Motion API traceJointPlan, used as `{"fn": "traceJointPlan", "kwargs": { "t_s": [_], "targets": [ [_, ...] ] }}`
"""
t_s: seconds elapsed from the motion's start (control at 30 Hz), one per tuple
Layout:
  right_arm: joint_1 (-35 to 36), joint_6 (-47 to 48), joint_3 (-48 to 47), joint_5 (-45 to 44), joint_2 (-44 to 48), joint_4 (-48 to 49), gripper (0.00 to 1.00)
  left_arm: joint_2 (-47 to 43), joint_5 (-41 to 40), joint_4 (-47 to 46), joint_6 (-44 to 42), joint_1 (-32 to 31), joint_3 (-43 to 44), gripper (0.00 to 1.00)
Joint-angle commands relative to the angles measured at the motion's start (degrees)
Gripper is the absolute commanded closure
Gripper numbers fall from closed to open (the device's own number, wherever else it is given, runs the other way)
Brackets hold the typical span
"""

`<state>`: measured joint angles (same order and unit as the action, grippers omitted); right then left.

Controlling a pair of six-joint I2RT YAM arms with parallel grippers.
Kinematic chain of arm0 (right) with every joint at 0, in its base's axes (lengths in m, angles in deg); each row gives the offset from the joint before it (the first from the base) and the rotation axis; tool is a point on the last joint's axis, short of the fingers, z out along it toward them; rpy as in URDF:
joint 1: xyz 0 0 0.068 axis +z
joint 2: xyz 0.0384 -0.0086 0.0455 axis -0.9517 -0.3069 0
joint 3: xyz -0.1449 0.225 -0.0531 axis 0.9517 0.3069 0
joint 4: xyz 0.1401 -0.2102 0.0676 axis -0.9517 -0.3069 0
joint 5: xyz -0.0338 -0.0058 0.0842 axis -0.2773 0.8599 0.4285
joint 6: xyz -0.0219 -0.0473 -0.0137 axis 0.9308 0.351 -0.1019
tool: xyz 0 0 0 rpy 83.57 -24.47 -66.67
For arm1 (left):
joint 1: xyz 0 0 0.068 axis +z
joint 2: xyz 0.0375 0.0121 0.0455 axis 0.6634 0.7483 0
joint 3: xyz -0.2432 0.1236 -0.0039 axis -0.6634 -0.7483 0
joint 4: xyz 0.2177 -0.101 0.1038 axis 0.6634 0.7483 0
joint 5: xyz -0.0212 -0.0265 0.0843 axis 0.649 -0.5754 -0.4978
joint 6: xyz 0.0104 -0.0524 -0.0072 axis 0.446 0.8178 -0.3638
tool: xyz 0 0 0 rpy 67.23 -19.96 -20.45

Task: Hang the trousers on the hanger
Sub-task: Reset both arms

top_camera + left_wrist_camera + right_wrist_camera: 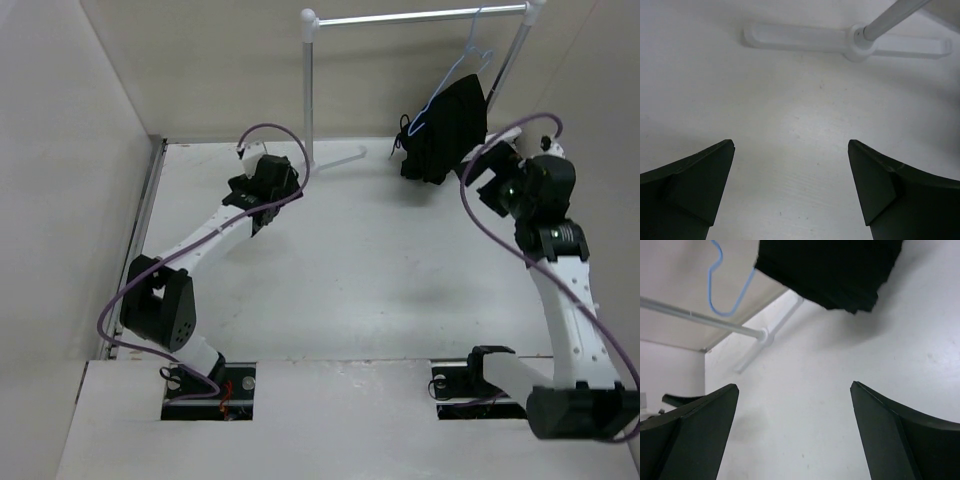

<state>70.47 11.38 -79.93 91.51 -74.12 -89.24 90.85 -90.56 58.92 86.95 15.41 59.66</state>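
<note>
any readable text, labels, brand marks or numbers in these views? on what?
No readable text in any view.
Black soft fabric trousers: plain, no label showing.
Thin pale-blue wire hanger: no marking.
White tubular garment rack: no marking.
White table: no print.
Left arm, right arm: no legible logo or number.

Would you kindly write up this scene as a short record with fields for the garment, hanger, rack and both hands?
Garment: black soft fabric trousers, draped on the hanger
Hanger: thin pale blue triangular hanger, hooked over the rack's rail
Rack: white tubular garment rack, at the far side
Left hand: open, empty, facing the rack's flat foot
Right hand: open, empty, facing the trousers
Task state: appears done
</note>
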Motion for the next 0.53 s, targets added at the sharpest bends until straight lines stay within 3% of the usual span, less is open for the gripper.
{"fn": "traceJointPlan", "kwargs": {
  "t_s": [0.0,0.03,0.07,0.13,0.17,0.2,0.37,0.5],
  "targets": [
    [1.25,-1.95,7.94,-3.69,8.79,1.61,0.0,-2.02,-2.5,10.28,1.48,-3.41,1.58,0.0],
    [2.38,-1.86,10.75,-2.72,11.34,1.09,0.01,-1.58,-2.41,12.04,1.48,-4.2,2.54,0.0],
    [3.53,-1.95,13.04,-2.45,13.28,0.47,0.1,-1.23,-2.32,13.28,1.57,-4.82,3.25,0.0],
    [6.16,-3.09,18.49,-2.97,18.72,-1.2,0.59,-0.61,-2.32,16.35,1.92,-6.4,5.09,0.0],
    [7.57,-3.96,21.12,-3.15,21.28,-1.99,0.76,-0.52,-2.23,17.23,2.18,-6.93,5.45,0.0],
    [8.97,-4.67,23.5,-2.89,23.48,-2.61,0.84,-0.61,-2.23,18.11,2.62,-7.55,5.63,0.0],
    [14.78,-6.69,30.81,-4.03,30.26,-6.04,0.87,-2.98,-2.14,20.31,4.2,-10.88,4.14,0.0],
    [18.03,-8.1,34.24,-4.12,32.55,-5.08,0.72,-4.65,-5.04,24.79,6.48,-13.87,3.08,0.0]
  ]
}}
